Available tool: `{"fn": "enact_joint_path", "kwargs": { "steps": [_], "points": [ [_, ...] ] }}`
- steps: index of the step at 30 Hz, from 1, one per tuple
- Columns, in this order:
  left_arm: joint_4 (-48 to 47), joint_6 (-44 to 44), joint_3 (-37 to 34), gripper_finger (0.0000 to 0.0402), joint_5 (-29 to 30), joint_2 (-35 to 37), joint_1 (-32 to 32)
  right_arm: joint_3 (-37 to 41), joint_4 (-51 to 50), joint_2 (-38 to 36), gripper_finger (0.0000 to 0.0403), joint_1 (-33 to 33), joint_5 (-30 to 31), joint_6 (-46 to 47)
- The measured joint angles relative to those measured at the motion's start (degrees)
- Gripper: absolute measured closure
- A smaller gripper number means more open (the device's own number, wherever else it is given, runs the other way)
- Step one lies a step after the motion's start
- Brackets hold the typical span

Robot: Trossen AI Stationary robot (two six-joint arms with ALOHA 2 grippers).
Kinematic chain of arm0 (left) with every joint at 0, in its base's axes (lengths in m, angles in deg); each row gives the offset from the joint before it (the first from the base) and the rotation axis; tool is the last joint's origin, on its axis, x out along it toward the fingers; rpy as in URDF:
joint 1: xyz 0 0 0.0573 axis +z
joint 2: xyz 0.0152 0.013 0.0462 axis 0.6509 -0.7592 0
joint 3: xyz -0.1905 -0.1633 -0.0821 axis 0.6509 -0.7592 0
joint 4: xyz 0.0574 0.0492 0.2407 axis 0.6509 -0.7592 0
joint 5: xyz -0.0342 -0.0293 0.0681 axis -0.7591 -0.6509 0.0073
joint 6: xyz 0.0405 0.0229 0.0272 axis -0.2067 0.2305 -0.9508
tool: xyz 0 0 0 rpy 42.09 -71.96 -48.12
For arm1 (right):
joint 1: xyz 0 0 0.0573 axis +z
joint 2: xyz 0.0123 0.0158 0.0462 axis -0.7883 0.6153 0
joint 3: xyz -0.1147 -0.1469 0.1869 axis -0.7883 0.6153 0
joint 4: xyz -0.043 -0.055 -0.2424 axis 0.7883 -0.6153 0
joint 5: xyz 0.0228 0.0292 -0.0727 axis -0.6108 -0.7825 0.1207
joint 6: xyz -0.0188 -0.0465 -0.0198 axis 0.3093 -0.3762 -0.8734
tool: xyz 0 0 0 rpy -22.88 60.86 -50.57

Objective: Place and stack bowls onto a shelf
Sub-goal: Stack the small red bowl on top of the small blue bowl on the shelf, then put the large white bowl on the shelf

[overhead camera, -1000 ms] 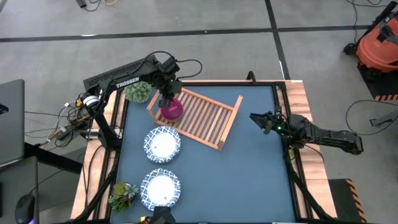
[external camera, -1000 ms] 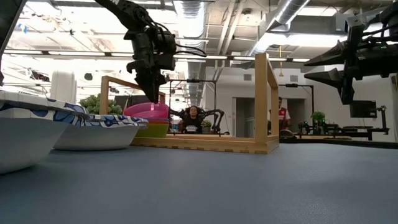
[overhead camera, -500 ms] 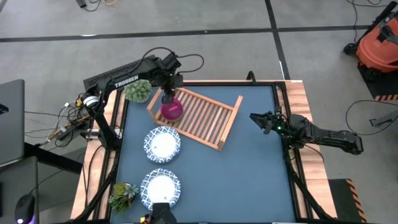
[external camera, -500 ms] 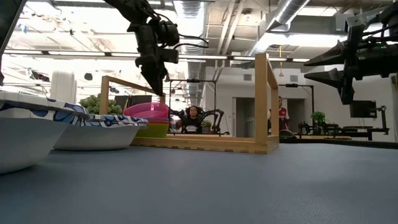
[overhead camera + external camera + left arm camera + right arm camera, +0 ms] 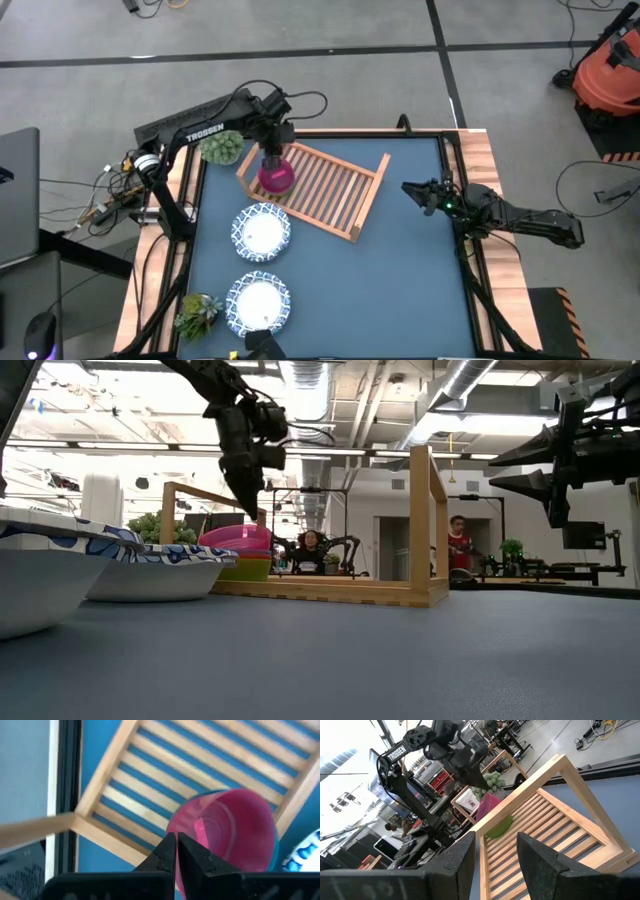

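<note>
A stack of small bowls sits at the left end of the wooden slatted shelf [image 5: 322,190], with the magenta bowl [image 5: 276,177] [image 5: 225,827] on top. A teal rim shows under it in the left wrist view, and a green bowl [image 5: 245,569] at the bottom in the low view. Two white bowls with blue patterned rims [image 5: 262,231] [image 5: 259,304] rest on the table near the shelf. My left gripper [image 5: 270,152] [image 5: 176,836] is shut and hangs just above the magenta bowl's far rim, clear of it [image 5: 254,510]. My right gripper [image 5: 408,190] [image 5: 496,845] waits open at the table's right side.
A leafy potted plant [image 5: 221,148] stands at the table's far left corner beside the shelf, and another [image 5: 197,312] at the near left corner. The shelf lies at a slant, with raised end rails [image 5: 428,520]. Blue tabletop [image 5: 400,280] stretches between the shelf and the right arm.
My left gripper has risen a little from the rim of the magenta bowl and drifted slightly toward the far edge. The bowl stack has stayed where it was on the shelf.
</note>
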Motion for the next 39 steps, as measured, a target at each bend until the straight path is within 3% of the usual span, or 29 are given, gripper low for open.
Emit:
{"fn": "enact_joint_path", "kwargs": {
  "steps": [11,17,21,25,33,39],
  "points": [
    [4.9,2.6,-5.5,0.0401,3.2,0.0,-1.2,0.0,0.0,0.0,0.0232,0.0,0.0,-0.7],
    [5.0,5.2,-2.6,0.0401,6.1,-0.1,-1.8,0.0,0.0,0.0,0.0232,0.0,0.0,-0.7],
    [3.7,8.2,1.8,0.0401,2.2,0.0,-2.8,0.0,0.0,0.0,0.0232,0.0,0.0,-0.7],
    [-0.9,10.8,7.6,0.0401,-5.7,0.0,-4.7,0.0,0.0,0.0,0.0232,0.0,0.1,-0.9],
    [-14.6,17.2,17.6,0.0369,-7.7,0.0,-15.0,0.0,0.0,0.0,0.0232,0.0,0.1,-1.4],
    [-23.5,25.3,19.4,0.0320,-6.7,0.1,-26.6,0.0,0.0,0.0,0.0232,0.0,0.1,-1.6]
  ]
}}
